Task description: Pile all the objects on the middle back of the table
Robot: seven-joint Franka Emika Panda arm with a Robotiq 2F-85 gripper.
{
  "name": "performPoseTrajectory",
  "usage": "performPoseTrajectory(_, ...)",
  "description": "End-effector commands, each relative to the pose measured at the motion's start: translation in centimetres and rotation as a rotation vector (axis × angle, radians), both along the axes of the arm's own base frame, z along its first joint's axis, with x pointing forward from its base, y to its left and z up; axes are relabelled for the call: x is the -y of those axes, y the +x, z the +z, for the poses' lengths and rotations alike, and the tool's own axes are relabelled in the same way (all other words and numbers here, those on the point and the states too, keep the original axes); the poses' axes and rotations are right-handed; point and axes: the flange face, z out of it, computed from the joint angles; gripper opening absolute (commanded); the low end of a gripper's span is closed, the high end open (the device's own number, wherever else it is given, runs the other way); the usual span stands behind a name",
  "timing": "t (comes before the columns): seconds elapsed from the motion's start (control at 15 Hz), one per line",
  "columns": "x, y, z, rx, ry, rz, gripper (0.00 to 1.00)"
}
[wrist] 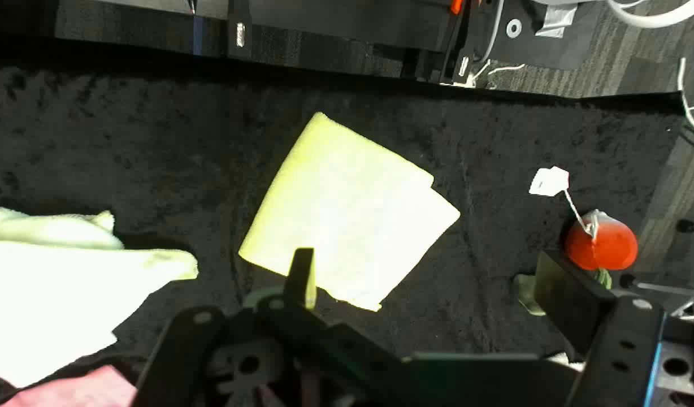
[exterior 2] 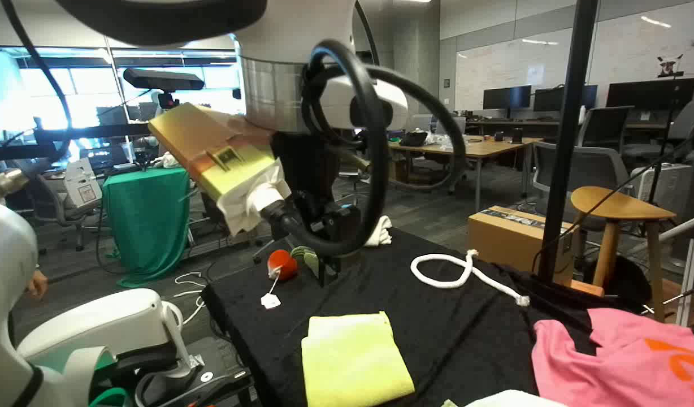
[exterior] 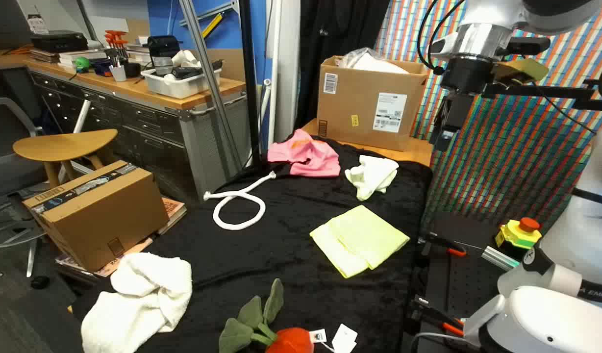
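Observation:
My gripper point(wrist: 426, 263) is open and holds nothing, hanging high above the black-draped table point(exterior: 281, 250). Below it in the wrist view lies the folded yellow-green cloth point(wrist: 347, 209). The red-and-green plush toy point(wrist: 601, 246) shows beyond the right finger, partly hidden by it. At the table's far end in an exterior view, the pink cloth point(exterior: 311, 157) lies crumpled, with a small white cloth point(exterior: 373, 176) to its right. The white rope loop point(exterior: 235, 227) lies in front of the pink cloth, to the left. A larger white cloth point(exterior: 144, 299) is bunched at the near left corner.
A cardboard box point(exterior: 360, 103) stands on a wooden surface just behind the table's far end. Another box point(exterior: 100, 211) sits low beside the table. A dark post point(exterior 2: 567, 135) rises close to the table edge. An emergency stop point(exterior: 521, 233) is near the arm's base.

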Motion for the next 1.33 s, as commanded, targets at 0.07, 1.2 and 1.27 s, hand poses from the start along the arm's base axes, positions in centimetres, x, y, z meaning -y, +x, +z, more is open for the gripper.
performPoseTrajectory(0.07,0.0,0.0,0.0,-0.001,0.0,0.0,1.0)
performPoseTrajectory(1.2,1.5,10.2,4.7,0.122,-0.136,-0.013,1.0)
performPoseTrajectory(1.27,2.0,12.3,4.8,0.153,-0.146,-0.023,1.0)
